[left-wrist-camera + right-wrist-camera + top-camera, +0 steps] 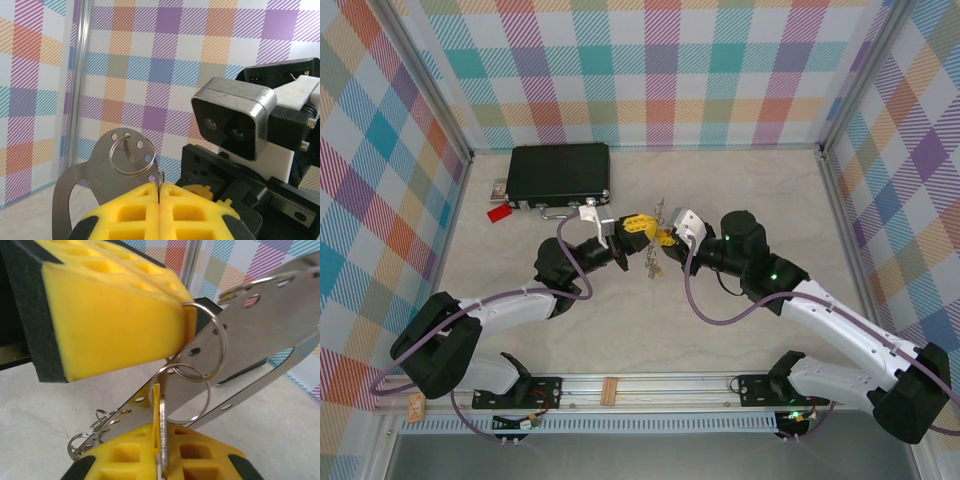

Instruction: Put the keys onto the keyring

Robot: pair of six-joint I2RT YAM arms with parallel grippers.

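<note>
I've got the left gripper (159,202) clenched tight on the keyring (221,337). My right gripper (160,460) pinches a key (161,422) upright, its tip just beside a second ring (207,390).

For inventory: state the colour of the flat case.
The case is black, clearest in the top external view.

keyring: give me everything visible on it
The keyring is a thin round loop of silvery wire, looks like steel, held off the table. Its edge is pinched in the left end effector's shut yellow pads, and it lies across a flat holed metal plate. A second similar loop overlaps it below; whether they link is unclear.
</note>
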